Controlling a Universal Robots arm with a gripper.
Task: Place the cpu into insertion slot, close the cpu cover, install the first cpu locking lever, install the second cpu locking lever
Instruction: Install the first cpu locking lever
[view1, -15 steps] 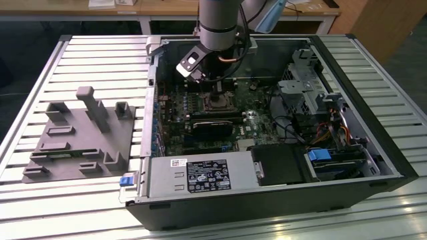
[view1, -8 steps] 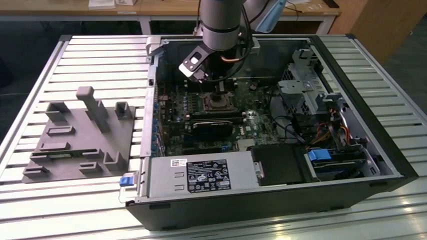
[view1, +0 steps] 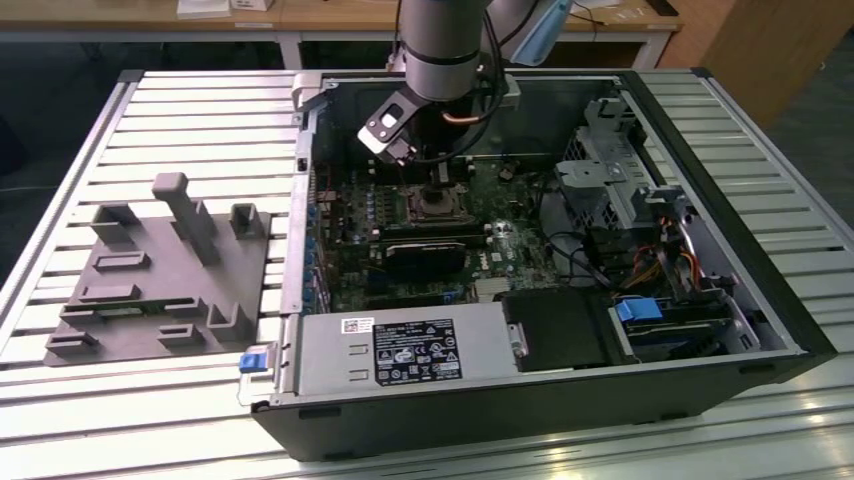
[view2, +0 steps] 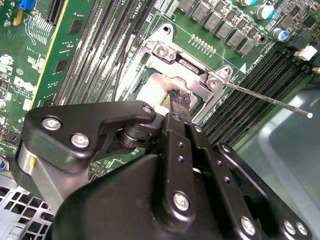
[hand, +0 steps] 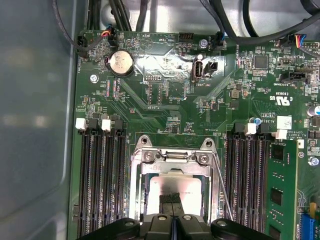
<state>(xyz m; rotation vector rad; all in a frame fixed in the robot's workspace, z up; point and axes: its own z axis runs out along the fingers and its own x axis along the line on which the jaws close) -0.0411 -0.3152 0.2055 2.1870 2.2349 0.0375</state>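
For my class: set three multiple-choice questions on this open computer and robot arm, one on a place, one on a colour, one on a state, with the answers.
1. Where is the gripper?
A) over the grey fixture
B) at the cpu in the insertion slot
C) at the power supply

2. What colour is the circuit board?
A) red
B) blue
C) green

3. How do the gripper's fingertips stand?
A) together
B) spread wide
C) around a cable

Answers:
1 B: in both wrist views the gripper's tip sits at the silver-grey cpu inside the socket.
2 C: the board around the slot is green.
3 A: in the first wrist view the fingertips meet, with nothing between them.
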